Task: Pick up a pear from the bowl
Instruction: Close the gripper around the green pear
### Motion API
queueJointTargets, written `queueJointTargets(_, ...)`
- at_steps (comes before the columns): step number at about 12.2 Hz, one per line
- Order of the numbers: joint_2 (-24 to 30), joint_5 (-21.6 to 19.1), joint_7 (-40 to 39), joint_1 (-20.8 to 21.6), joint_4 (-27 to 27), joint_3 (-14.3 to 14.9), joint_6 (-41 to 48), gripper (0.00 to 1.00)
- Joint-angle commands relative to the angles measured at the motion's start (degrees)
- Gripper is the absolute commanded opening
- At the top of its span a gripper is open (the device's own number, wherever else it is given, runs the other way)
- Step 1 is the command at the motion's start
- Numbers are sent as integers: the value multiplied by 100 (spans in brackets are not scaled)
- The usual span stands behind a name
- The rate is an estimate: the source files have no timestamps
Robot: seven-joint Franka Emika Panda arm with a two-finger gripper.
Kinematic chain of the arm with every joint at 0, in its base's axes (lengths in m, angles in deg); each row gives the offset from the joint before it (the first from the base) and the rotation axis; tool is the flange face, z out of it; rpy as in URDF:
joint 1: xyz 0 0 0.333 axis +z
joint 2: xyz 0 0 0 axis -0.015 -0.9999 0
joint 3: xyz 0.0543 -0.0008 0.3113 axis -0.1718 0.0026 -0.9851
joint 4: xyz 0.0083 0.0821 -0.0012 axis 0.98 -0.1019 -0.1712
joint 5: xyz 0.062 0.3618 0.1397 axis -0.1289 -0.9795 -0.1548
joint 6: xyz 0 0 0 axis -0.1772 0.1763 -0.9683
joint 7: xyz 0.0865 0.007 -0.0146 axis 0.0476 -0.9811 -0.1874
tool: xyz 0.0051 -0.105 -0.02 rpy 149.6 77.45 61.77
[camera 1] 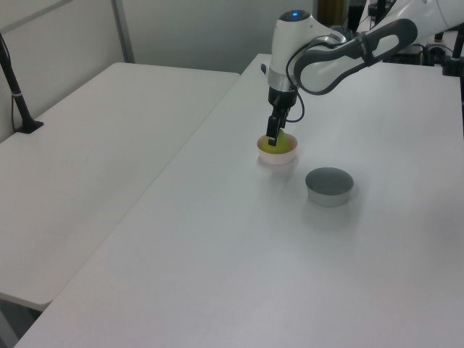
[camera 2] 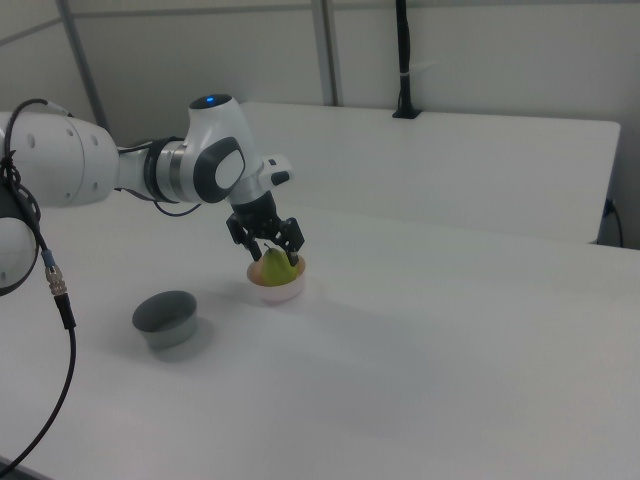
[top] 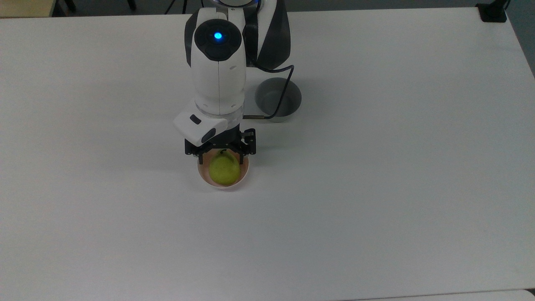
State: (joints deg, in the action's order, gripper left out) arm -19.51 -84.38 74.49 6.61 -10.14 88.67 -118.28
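Top view first: the pear [top: 224,170] sits in the pink bowl [top: 244,176] roughly mid-table, and the gripper [top: 221,158] is right over the stem end of it. The two fingers are spread apart, one on each side of the pear's narrow neck, along the top view's left-right line. The pear's long axis looks like it runs from the stem, tucked under the gripper body, down toward the fat end at the bottom of the top view. So the fingers straddle the thin part across its width, which seems like what you'd want before a squeeze. The grey bowl [top: 288,94] is off to the top view's upper right, well apart from all this.

Left view: the gripper [camera 1: 272,139] is down at the bowl [camera 1: 278,155], with a bit of the yellow-green pear [camera 1: 281,144] peeking out beside the fingers. Looks like the tips are down around rim level, though I can't tell exactly how deep.

Right view: clearest one, honestly. The gripper [camera 2: 277,257] hangs open with the pear [camera 2: 277,268] between the fingers, nothing clamped yet as far as I can see. The bowl [camera 2: 276,289] sits just beneath. My guess is the next move is mostly closing on the neck, maybe after dropping a touch lower toward the wider body so it doesn't slip out.
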Motion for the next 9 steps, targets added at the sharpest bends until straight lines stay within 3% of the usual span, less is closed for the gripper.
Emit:
queueJointTargets(1, -39, 271, -43, 40, 6, 37, -107, 83)
queueJointTargets(9, -241, 333, -43, 128, -21, 37, -177, 82)
